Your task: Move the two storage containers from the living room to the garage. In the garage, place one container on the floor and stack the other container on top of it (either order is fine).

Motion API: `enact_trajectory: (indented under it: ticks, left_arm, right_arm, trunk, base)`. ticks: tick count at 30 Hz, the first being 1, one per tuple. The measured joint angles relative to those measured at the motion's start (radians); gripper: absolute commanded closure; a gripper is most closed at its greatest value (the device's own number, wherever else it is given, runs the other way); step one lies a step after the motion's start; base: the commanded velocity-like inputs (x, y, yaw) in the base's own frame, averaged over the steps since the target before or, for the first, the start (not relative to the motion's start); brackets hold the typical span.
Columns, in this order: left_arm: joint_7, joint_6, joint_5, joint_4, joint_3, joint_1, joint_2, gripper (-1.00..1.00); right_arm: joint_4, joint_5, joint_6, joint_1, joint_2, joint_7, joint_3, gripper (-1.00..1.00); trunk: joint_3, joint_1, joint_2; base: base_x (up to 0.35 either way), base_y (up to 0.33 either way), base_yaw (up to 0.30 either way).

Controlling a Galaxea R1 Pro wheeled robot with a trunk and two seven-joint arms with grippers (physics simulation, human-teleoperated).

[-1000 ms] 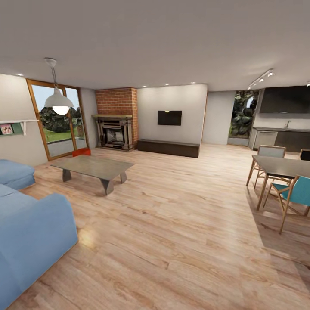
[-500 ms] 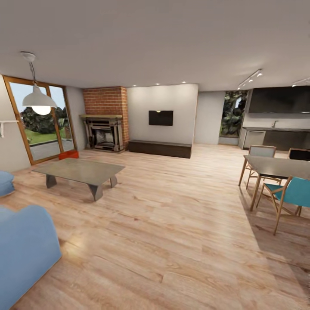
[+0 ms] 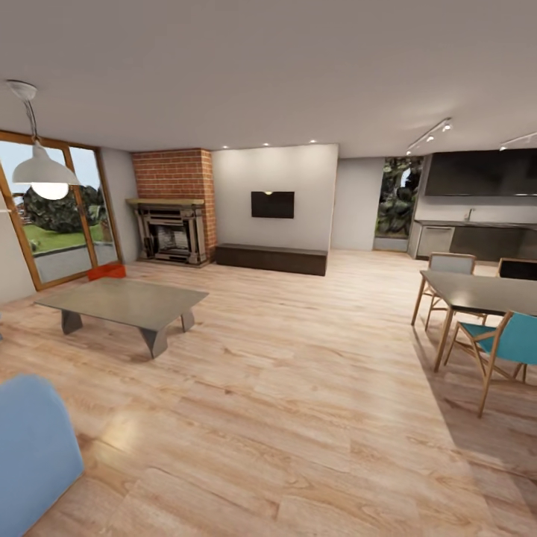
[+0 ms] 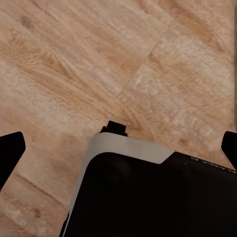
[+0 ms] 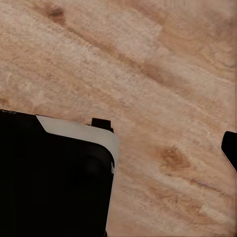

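Sofa (image 3: 33,440) at near left, then the orange-red storage container (image 3: 106,271) on the wood floor (image 3: 298,388) by the glass doors (image 3: 56,216), behind the coffee table (image 3: 123,302). Both tools hang apart, empty. Driving in, the base could clip that table

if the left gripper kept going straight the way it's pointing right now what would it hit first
Most likely the wood-plank floor, which lies straight ahead of the left gripper. Nothing shows between them. The robot's black base sits just below that line, though depth is unclear.
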Motion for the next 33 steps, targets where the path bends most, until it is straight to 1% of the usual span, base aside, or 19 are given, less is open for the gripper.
enact_trajectory:
  ticks: [15, 26, 33]
  left_arm:
    - [0.000, 0.001, 0.000, 0.000, 0.000, 0.000, 0.000, -1.00]
    - [0.000, 0.001, 0.000, 0.001, 0.000, 0.000, 0.000, -1.00]
    - [0.000, 0.001, -0.001, 0.000, 0.000, 0.000, 0.000, -1.00]
  right_arm:
    - [0.000, -0.001, 0.000, 0.000, 0.000, 0.000, 0.000, -1.00]
    - [0.000, -0.002, 0.000, 0.000, 0.001, 0.000, -0.001, -1.00]
    - [0.000, -0.002, 0.001, 0.000, -0.001, 0.001, 0.002, -1.00]
  trunk:
    - [0.000, 0.000, 0.000]
    - [0.000, 0.000, 0.000]
    - [0.000, 0.000, 0.000]
  base:
    - [0.322, 0.000, -0.007]
    - [0.322, 0.000, -0.218]
    - [0.322, 0.000, -0.052]
